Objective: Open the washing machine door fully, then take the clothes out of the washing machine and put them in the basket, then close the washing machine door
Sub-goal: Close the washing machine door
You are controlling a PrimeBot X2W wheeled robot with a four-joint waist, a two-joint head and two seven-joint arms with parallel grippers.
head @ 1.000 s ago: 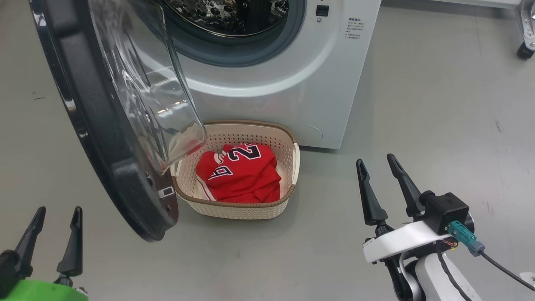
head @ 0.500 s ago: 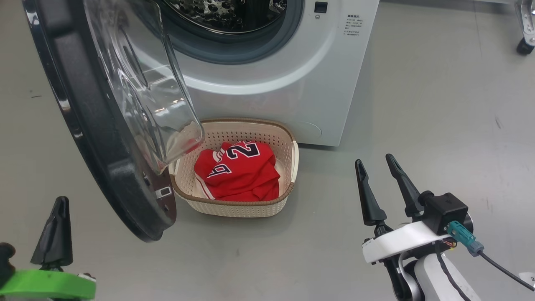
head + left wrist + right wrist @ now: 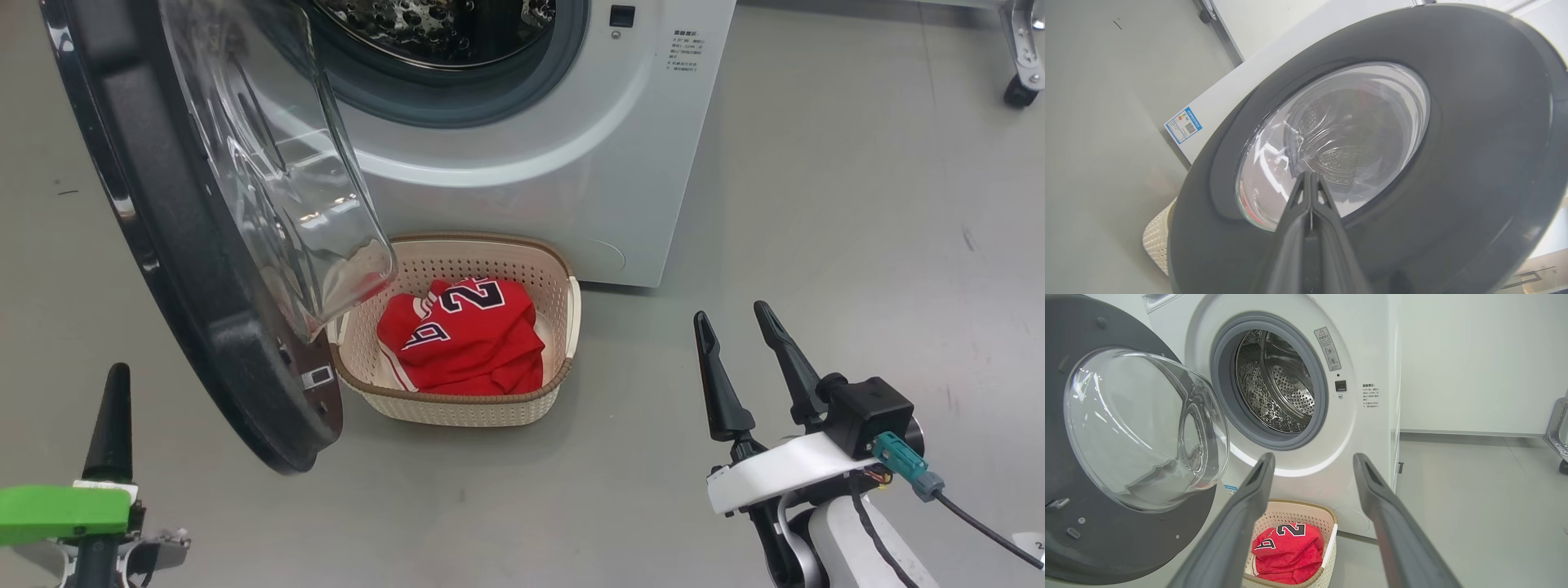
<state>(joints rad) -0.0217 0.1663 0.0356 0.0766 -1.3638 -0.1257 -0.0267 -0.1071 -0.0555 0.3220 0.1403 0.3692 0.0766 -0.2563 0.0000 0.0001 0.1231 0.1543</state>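
Starting nearest to us, well out in front of the washing machine [image 3: 571, 163], the left gripper [image 3: 117, 377] has its two dark fingers pressed together on nothing. In its wrist view it points at the outer face of the washing machine door [image 3: 188, 310], and we cannot tell whether it touches. The right gripper [image 3: 732, 313], about as far out from the washing machine on the other side, has its fingers spread wide and is likewise empty. Closer to the machine, the door stands swung out from its front on our left, the clear glass bowl facing inward. Just at the foot of the washing machine sits the basket [image 3: 469, 411], holding the clothes [image 3: 465, 343] — the red jersey with navy numbers lies on top. Farthest back, the drum [image 3: 1278, 379] looks bare in the part we can see. We judge the unloading done and the closing of the door to be the step in hand. The next move calls for the closed left fingers to press on the door's outer face and sweep it round toward the opening until the latch catches — minding that the bowl passes clear above the basket's near end.
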